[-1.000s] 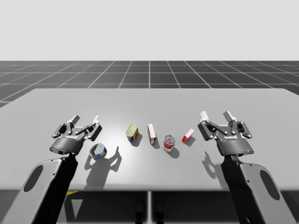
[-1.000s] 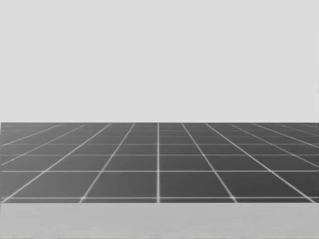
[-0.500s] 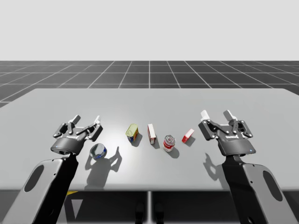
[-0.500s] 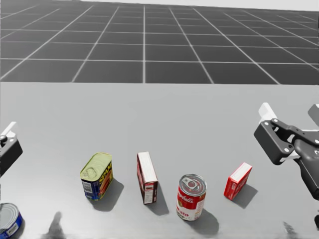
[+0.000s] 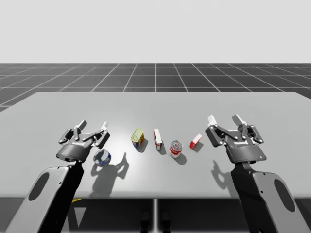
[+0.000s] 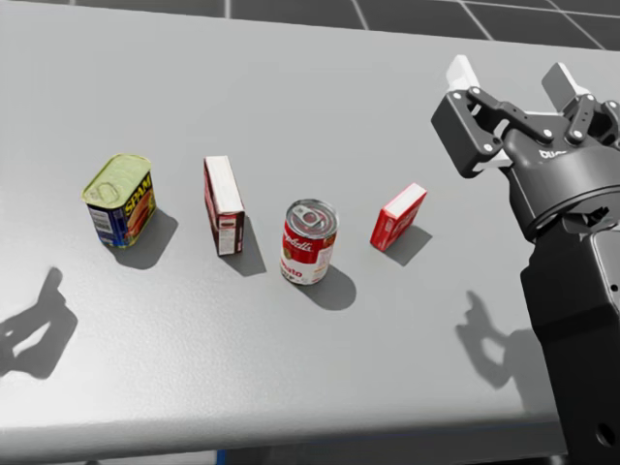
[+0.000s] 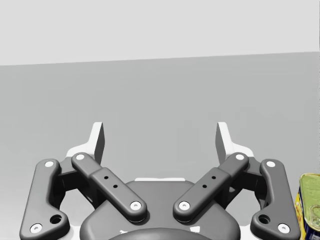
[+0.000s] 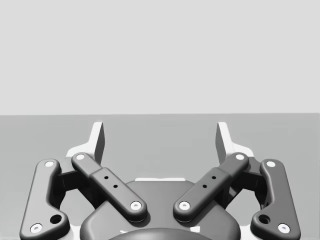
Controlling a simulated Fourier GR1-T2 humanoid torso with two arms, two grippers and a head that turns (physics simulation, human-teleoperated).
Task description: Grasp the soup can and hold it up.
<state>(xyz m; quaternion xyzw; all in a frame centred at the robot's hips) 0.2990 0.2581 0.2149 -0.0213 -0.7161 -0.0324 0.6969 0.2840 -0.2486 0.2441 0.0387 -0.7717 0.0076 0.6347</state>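
The red and white soup can (image 5: 175,148) (image 6: 308,242) stands upright on the grey table (image 5: 155,104), near its middle. My right gripper (image 5: 224,121) (image 6: 511,77) (image 8: 160,137) hovers open to the right of the can, past a small red box (image 5: 195,141) (image 6: 397,216). My left gripper (image 5: 93,128) (image 7: 160,137) is open at the left side of the table, far from the soup can, with nothing between its fingers.
A yellow-topped blue tin (image 5: 137,138) (image 6: 119,199) (image 7: 310,210) and a narrow red and white box (image 5: 157,139) (image 6: 224,204) stand left of the soup can. A flat blue can (image 5: 102,157) lies beside my left gripper. The table's front edge (image 6: 271,436) is close.
My head has turned down and to the right, so the table objects now sit higher in the head view. My left gripper has shifted slightly right. The right arm barely moved.
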